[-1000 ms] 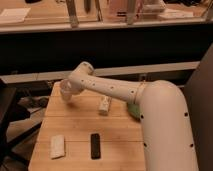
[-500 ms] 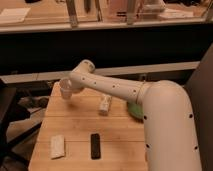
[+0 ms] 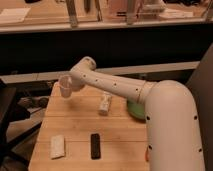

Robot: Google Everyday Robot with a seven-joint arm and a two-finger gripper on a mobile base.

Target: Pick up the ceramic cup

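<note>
The ceramic cup [image 3: 65, 85], small, white and handleless, hangs upright just above the far left corner of the wooden table [image 3: 75, 125]. My gripper [image 3: 71, 85] is at the end of the white arm that reaches in from the right. It is shut on the cup's right side, and the arm's wrist hides most of it. The green bowl [image 3: 133, 111] sits at the table's right side, half hidden behind the arm.
A whitish bottle-like object [image 3: 105, 103] is on the table's middle, beneath the arm. A white packet [image 3: 58, 146] and a black flat bar [image 3: 95, 145] lie near the front edge. A dark counter front and shelf [image 3: 100, 45] run behind the table.
The cup and the gripper have risen a little above the table's far left corner. The other objects have not moved.
</note>
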